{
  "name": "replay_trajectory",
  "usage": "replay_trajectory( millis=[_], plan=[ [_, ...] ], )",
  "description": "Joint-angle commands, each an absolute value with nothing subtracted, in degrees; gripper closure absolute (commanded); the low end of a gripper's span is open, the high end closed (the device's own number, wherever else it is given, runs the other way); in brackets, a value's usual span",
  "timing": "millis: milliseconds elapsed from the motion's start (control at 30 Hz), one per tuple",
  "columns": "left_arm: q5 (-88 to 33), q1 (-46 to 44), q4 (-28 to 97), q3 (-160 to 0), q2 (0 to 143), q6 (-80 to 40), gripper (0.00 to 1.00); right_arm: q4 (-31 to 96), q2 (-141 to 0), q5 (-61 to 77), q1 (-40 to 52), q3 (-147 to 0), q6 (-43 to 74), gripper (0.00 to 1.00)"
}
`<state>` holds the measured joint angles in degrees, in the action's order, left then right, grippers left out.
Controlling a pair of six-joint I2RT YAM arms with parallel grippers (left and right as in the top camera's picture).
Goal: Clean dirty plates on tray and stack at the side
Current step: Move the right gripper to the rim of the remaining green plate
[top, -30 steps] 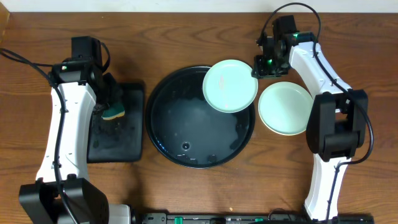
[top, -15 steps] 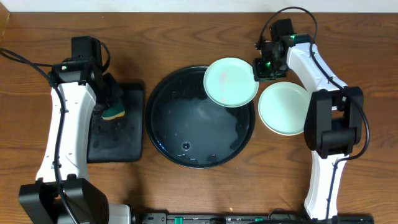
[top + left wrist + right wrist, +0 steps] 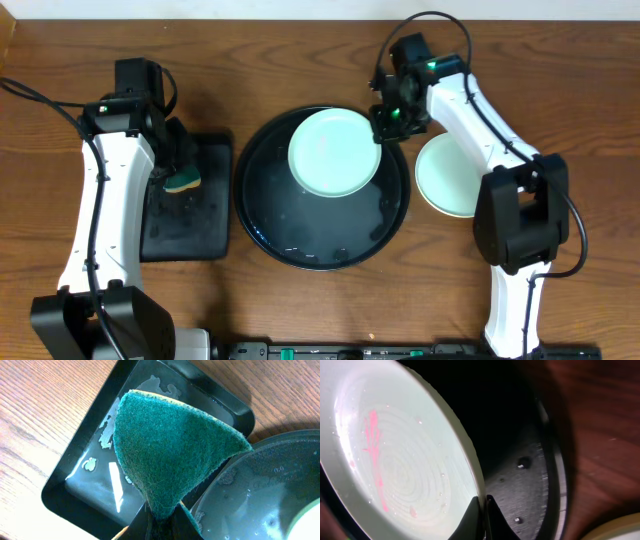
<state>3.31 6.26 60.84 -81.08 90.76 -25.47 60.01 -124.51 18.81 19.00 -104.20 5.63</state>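
A light aqua-mint plate (image 3: 334,153) hangs tilted over the upper middle of the large round black tray (image 3: 268,228). My right gripper (image 3: 386,124) is shut on its right rim. In the right wrist view the gripper (image 3: 484,510) pinches the edge of this plate (image 3: 395,460), whose face carries pink streaks; the wet tray (image 3: 525,480) lies below. Another pale plate (image 3: 452,178) rests on the wooden tabletop right of the tray. My left gripper (image 3: 162,521) is shut on a green sponge (image 3: 170,445), held above the small rectangular tray (image 3: 90,485).
The rectangular black tray (image 3: 190,228) lies left of the round tray, its floor wet. Water drops and specks dot the round tray's floor. In the overhead view the sponge (image 3: 184,181) shows under the left arm (image 3: 110,190). Bare wood surrounds both trays.
My right gripper has closed on the mint plate's rim and carried it left, from the tray's upper right edge to over its upper middle. The left arm has stayed still.
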Motion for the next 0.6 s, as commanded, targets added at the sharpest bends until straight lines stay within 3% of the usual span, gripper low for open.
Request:
replay_trajectory(
  millis=[0, 567],
  plan=[
    [2.9, 5.3, 60.8, -81.4, 90.2, -24.9, 0.93, 60.6, -123.7, 17.9, 21.1, -104.4, 7.8, 0.99],
    [1.8, -12.1, 53.5, -79.0, 92.0, -25.8, 0.93, 46.5, -123.8, 16.7, 25.2, -88.9, 12.4, 0.99]
  ],
)
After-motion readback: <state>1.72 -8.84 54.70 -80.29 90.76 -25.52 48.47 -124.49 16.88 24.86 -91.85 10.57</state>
